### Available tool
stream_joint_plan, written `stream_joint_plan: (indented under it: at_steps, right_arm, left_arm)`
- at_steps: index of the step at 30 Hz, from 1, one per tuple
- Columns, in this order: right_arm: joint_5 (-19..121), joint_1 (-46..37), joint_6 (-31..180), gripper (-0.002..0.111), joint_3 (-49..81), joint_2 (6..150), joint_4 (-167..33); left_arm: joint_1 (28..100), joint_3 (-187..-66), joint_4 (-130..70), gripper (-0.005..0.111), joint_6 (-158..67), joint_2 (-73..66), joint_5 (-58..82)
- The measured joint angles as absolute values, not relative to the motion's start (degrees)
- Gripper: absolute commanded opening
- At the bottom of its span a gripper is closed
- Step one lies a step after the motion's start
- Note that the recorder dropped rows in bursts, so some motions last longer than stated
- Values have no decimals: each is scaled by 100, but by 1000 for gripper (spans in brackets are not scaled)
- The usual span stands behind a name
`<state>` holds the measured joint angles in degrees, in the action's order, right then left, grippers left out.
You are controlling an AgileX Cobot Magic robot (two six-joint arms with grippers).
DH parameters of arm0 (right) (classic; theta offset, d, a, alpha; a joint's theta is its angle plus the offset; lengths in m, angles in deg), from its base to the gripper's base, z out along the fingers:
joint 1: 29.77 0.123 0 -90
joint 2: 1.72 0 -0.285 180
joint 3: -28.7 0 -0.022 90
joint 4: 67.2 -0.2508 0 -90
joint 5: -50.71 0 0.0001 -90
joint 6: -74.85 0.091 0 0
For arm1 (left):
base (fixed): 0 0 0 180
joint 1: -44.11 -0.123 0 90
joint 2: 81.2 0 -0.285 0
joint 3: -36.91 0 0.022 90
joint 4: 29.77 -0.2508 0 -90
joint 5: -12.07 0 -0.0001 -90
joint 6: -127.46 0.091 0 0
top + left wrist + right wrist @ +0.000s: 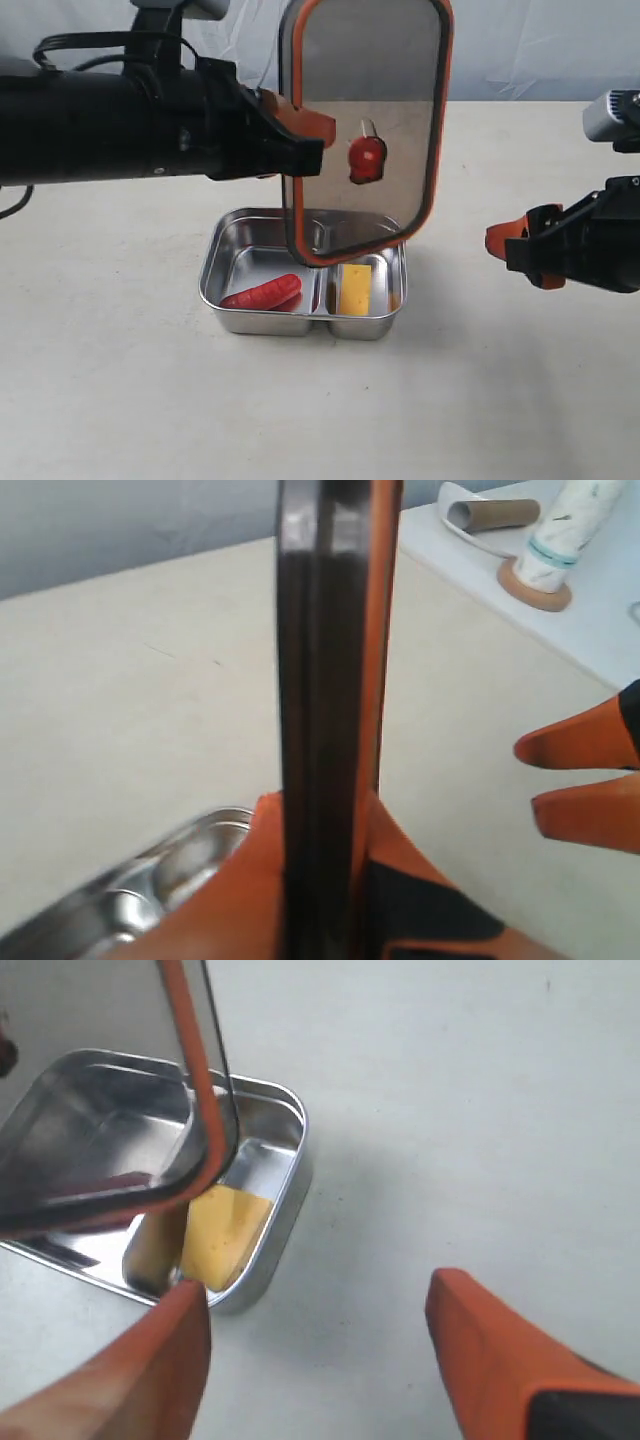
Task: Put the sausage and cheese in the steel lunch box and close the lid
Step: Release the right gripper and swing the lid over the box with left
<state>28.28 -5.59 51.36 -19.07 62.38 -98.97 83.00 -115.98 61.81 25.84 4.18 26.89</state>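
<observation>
Our left end effector (pixel 305 132) pinches the upright lid (pixel 365 80) by one edge, the right end effector (pixel 315 1295) open, so we risk seating it crooked on the steel lunch box (pixel 212 285).

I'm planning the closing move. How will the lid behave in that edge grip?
The lid looks rigid: it stands upright without sagging. Pinched only at one edge by the left gripper, it may pivot. Its glossy surface could slip.
</observation>
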Motion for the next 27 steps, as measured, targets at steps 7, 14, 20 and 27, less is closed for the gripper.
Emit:
stream_joint_plan:
  at_steps: [7, 14, 20, 27]
  right_arm:
    - [2912, -559, 5136, 62, -1907, 5872, -9789]
    - [2912, -559, 5136, 62, -1907, 5719, -9744]
    - [2912, -559, 5212, 62, -1907, 5719, -9643]
    - [2912, -559, 5262, 62, -1907, 5719, -9607]
  left_arm:
    - [8300, -11598, 4270, 0, 2594, 129, 1912]
    - [8300, -11598, 2311, 0, 2606, 116, 1458]
    - [8810, -10795, 897, 0, 2701, 104, 242]
    - [9989, -9697, 2154, 0, 5213, 535, -2295]
